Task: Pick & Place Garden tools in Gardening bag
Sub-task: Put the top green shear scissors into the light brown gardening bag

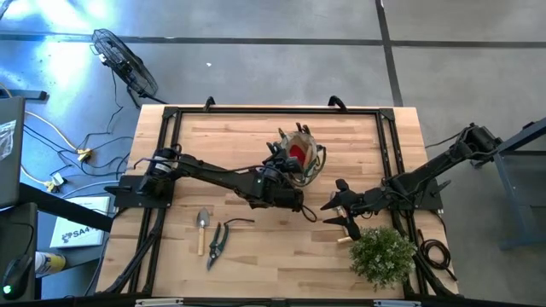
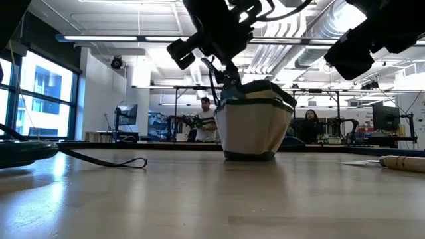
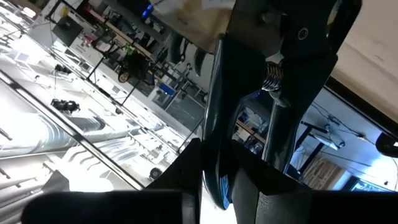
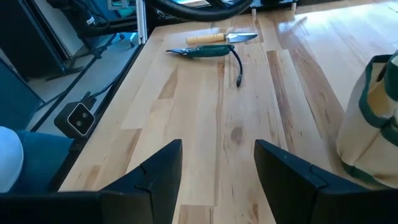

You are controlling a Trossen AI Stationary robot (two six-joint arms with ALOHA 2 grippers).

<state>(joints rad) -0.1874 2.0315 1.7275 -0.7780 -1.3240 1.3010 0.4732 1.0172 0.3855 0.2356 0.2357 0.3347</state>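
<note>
Near edge of the table, high view: a bushy green plant sits at the right corner, and toward the left lie a trowel with a pale handle and dark pruning shears, side by side, a loose dark strap just past them. The right wrist view shows the same trowel and shears lying together far down the boards.

Right arm reaches in from the right side, well above the wood. Right gripper hangs just beside the plant, well apart from the bag; its two dark fingers stand spread with bare table between them, holding nothing.

Left arm stretches from the left edge across the middle, wrist bent toward the bag. Left gripper is at the bag's near-left rim, above it in the low view. The left wrist view shows its fingers drawn narrow on a dark sprung tool with a visible coil spring, a second pair of shears, held steeply.

Gardening bag stands upright past the table's middle, something red inside. Low view: tan body, dark green trim.

Beyond the table: a floor fan, and two people in the room behind.
</note>
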